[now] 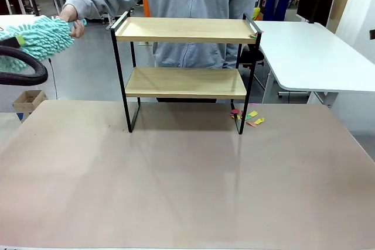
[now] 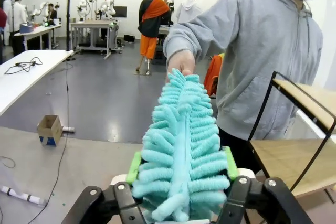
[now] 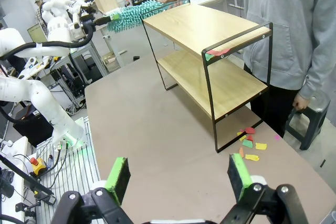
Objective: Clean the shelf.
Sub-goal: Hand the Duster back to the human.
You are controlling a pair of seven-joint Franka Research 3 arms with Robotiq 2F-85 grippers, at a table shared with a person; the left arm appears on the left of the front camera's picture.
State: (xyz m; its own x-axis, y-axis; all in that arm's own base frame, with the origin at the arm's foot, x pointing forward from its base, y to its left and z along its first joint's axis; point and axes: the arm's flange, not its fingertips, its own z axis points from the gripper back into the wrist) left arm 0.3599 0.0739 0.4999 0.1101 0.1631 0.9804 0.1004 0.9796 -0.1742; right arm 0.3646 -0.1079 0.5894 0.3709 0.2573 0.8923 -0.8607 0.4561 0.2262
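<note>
Beside the shelf [image 1: 184, 57], duster [image 2: 182, 150] between left tool's [image 2: 181, 169] parted pads, person's hand [image 2: 182, 62] gripping its end.

small coloured paper scraps [image 1: 248, 116] – red, yellow, green, orange – lie on the beige counter [image 1: 187, 185]. a cardboard box [image 1: 28, 101] sits on the grey floor beside it. a white table [image 1: 310, 54] stands further back – a dark stool [image 3: 311, 124] nearby.

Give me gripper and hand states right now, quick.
Left gripper: jaws part-open around the teal duster; grip cannot be told.
Right gripper: open, empty.
Person's hand: holding the duster's far end.
</note>
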